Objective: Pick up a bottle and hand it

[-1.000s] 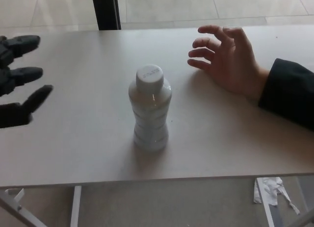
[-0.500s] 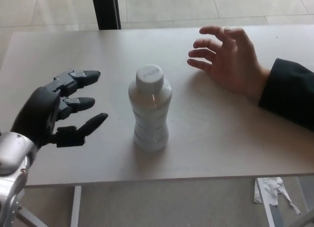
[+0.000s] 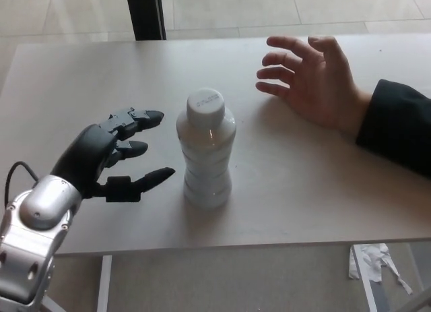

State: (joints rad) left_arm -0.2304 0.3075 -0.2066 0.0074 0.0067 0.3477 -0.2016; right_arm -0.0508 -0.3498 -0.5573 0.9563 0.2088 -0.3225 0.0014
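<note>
Your bottle [image 3: 205, 149] stands upright near the middle of the counter [image 3: 303, 184], white cap on; the embossed writing on the cap is too small to read. Your left robot hand [image 3: 111, 160] sits just beside it, fingers spread, holding nothing, not touching. A person's hand [image 3: 313, 79] rests open beyond, its dark sleeve [image 3: 397, 127] cut off at the edge.

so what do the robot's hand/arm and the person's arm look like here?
Left hand: matte black, a thumb and two thick segmented fingers with rounded tips. Behind it a glossy silver forearm with rounded shell, and a thin black cable looping by the wrist. No markings legible. The right hand is not in view. The person's arm wears a dark sleeve; their hand is bare.
</note>
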